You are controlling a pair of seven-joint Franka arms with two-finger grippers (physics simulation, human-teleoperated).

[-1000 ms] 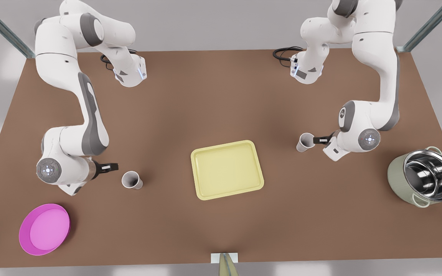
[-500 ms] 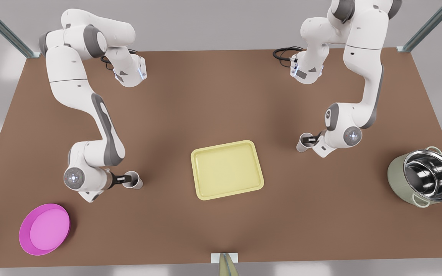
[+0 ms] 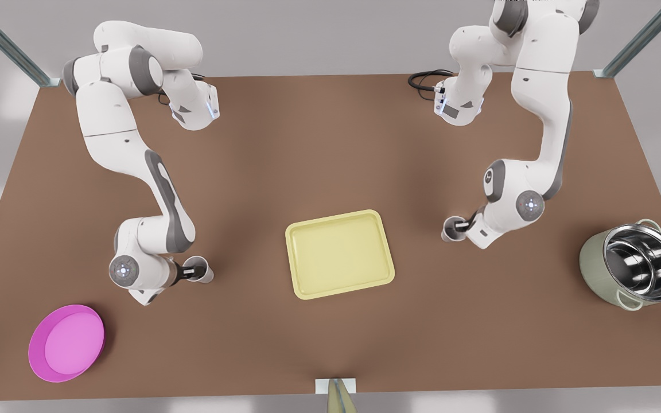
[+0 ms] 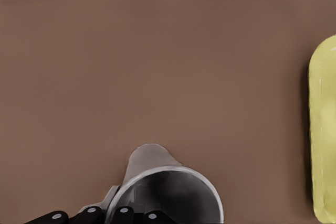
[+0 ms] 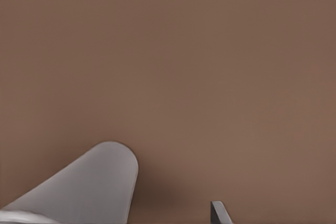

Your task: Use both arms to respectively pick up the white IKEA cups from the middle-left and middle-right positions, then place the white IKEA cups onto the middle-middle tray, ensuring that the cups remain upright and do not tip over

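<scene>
One white IKEA cup [image 3: 205,275] stands upright on the front view's left. My left gripper [image 3: 191,269] is shut on its rim. In the left wrist view the dark fingers [image 4: 137,215] pinch the wall of this cup [image 4: 168,192], one inside and one outside. The other white IKEA cup [image 3: 448,232] stands on the front view's right with my right gripper [image 3: 461,225] at its rim. In the right wrist view that cup [image 5: 84,192] is beside one fingertip [image 5: 220,214], with a gap between them, so this gripper is open. The pale yellow tray [image 3: 339,255] lies empty between the cups.
A magenta plate [image 3: 66,343] sits at the front view's lower left. A steel-lined pot [image 3: 634,267] stands at the right edge. Black cables [image 3: 422,80] lie near the far arm base. The tray's edge [image 4: 323,129] shows beyond the left cup.
Both hands moved in from beside the cups to their rims. The left gripper closed on its cup. The right cup shifted slightly toward the table's front with the right hand.
</scene>
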